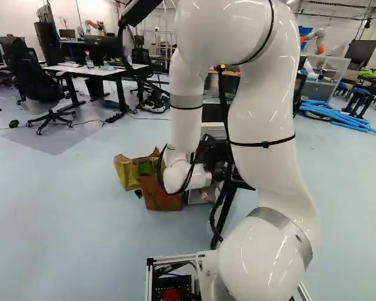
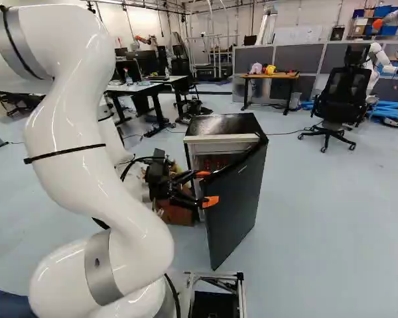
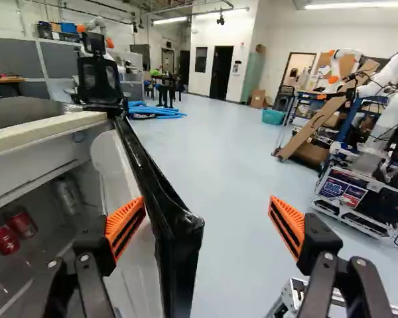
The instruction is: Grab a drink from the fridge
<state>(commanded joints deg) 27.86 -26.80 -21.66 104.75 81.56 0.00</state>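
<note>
So the black mini fridge (image 2: 229, 124) sits straight on the pale blue floor (image 2: 318, 218), with its door (image 2: 237, 199) swung partly open. The drinks are inside: red cans (image 3: 3, 240) on the near side, plus a silver can (image 3: 67, 195) closer to the hinge side. All of them are behind the pale front rim (image 3: 46, 131) of the fridge top.

The claw (image 2: 207, 188) is right at the door's free edge. From the wrist view, the claw (image 3: 205, 222) is spread wide with nothing gripped; that black edge runs between the orange pads (image 3: 125, 222), way closer to the one on the fridge side. Can't tell if they actually touch.

Room-wise, it's a big lab. A cardboard box (image 1: 161, 193) is on the floor near the fridge, on the side away from the door's outer face. Off that outer face there's a broad stretch of floor running out to an office chair (image 2: 345, 94) and a pile of blue tubes (image 3: 160, 112). Farther round in the wrist view, another robot (image 3: 385, 116) stands near a leaning brown board (image 3: 325, 116).
</note>
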